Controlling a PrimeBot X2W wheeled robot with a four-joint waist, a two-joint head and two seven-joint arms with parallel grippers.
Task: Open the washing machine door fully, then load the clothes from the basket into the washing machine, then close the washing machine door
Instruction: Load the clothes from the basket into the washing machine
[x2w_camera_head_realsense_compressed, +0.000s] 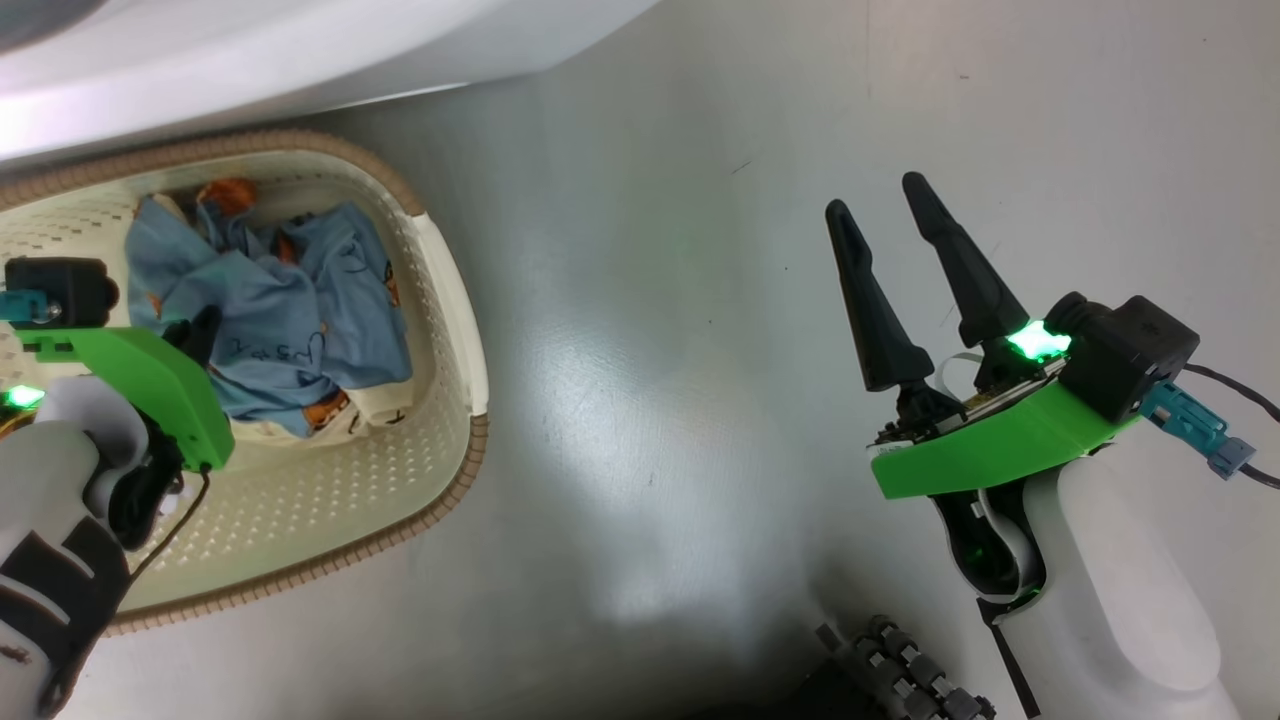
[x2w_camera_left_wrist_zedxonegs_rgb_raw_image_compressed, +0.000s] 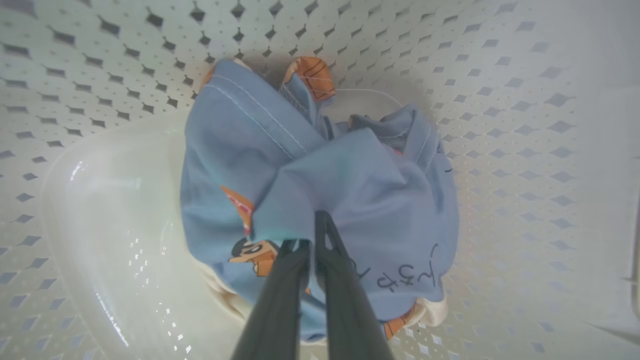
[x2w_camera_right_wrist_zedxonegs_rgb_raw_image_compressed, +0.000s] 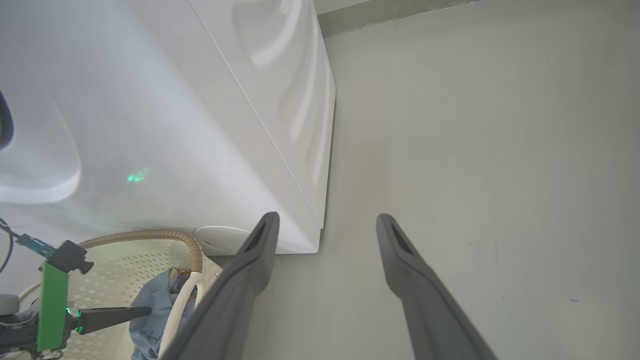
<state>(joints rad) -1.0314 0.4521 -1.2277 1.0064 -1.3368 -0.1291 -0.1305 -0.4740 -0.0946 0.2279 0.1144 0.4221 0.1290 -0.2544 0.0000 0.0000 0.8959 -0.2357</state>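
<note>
The clothes (x2w_camera_head_realsense_compressed: 280, 300), light blue with orange cartoon prints over a cream piece, lie bunched in the cream basket (x2w_camera_head_realsense_compressed: 470, 470) on the floor at the left. My left gripper (x2w_camera_head_realsense_compressed: 205, 325) reaches down into the basket. In the left wrist view its fingers (x2w_camera_left_wrist_zedxonegs_rgb_raw_image_compressed: 300, 280) are pressed together on a fold of the blue clothes (x2w_camera_left_wrist_zedxonegs_rgb_raw_image_compressed: 360, 185). My right gripper (x2w_camera_head_realsense_compressed: 875, 195) hovers open over bare floor to the right, holding nothing. The white washing machine (x2w_camera_head_realsense_compressed: 250, 50) stands just behind the basket. The washing machine door is only partly in view.
Grey floor (x2w_camera_head_realsense_compressed: 650, 300) stretches between the basket and my right arm. The machine's corner (x2w_camera_right_wrist_zedxonegs_rgb_raw_image_compressed: 315, 235) and a round white cap (x2w_camera_right_wrist_zedxonegs_rgb_raw_image_compressed: 220, 239) sit close to the basket rim (x2w_camera_right_wrist_zedxonegs_rgb_raw_image_compressed: 150, 235). A dark ribbed part of my base (x2w_camera_head_realsense_compressed: 900, 670) shows at the bottom.
</note>
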